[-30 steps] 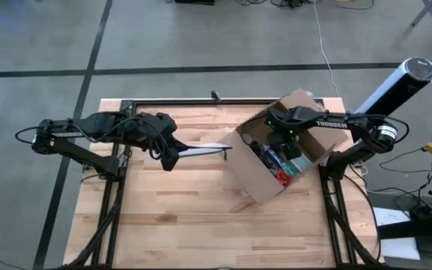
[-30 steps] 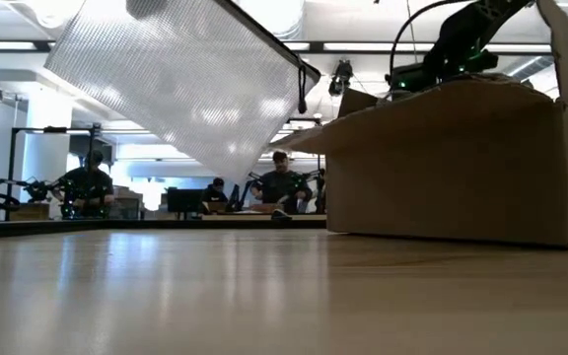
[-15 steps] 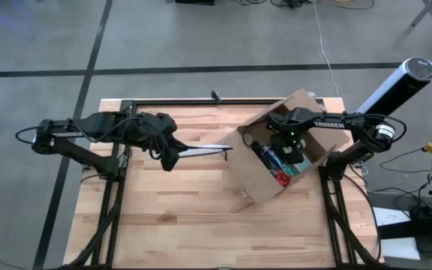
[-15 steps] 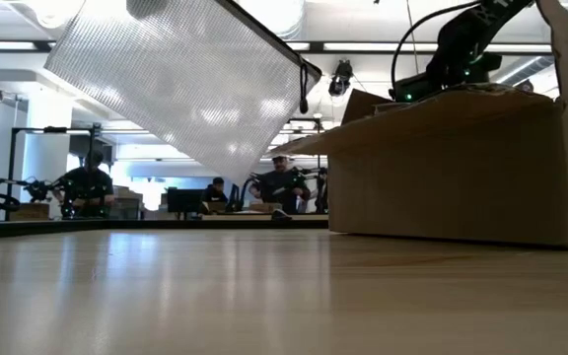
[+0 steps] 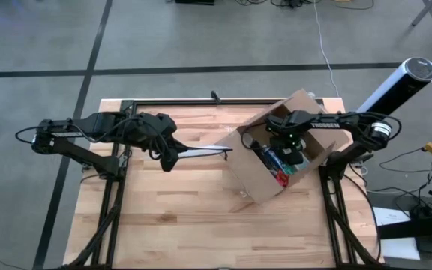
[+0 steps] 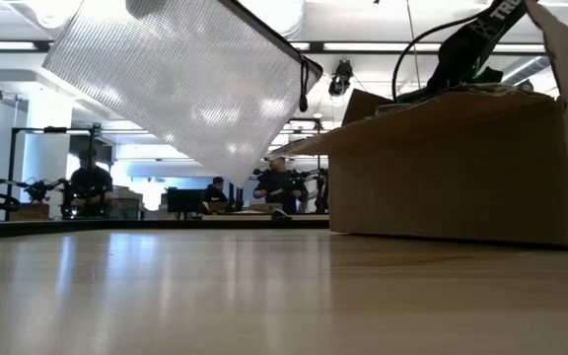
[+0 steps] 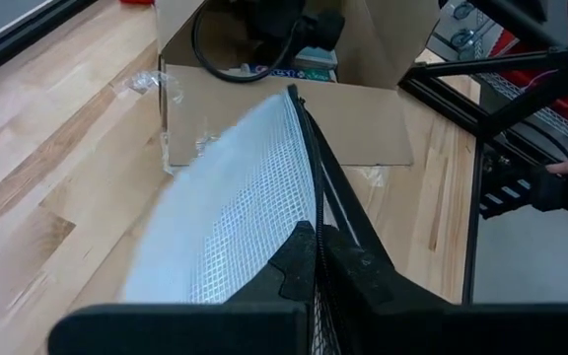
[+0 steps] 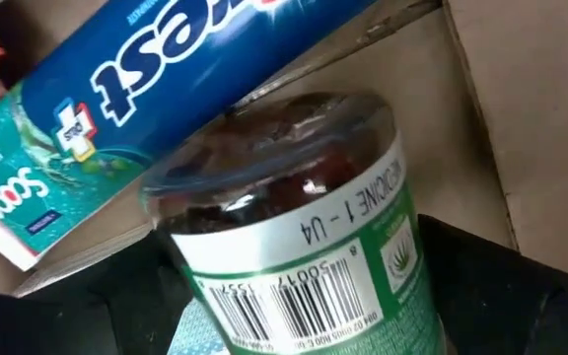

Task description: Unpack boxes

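The cardboard box sits open at centre right of the high view, turned askew on the table. The right gripper reaches in from the right edge, bent down into the box, jaws spread wide on either side of a clear-lidded tub (a blue toothpaste carton lies just beside it). At left centre, the left gripper stretches level, jaws clamped on a mesh pouch above the table.

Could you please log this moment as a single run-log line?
left gripper: shut on mesh pouch, held above table | right gripper: open, inside cardboard box, around a clear-lidded cup | unpacking underway
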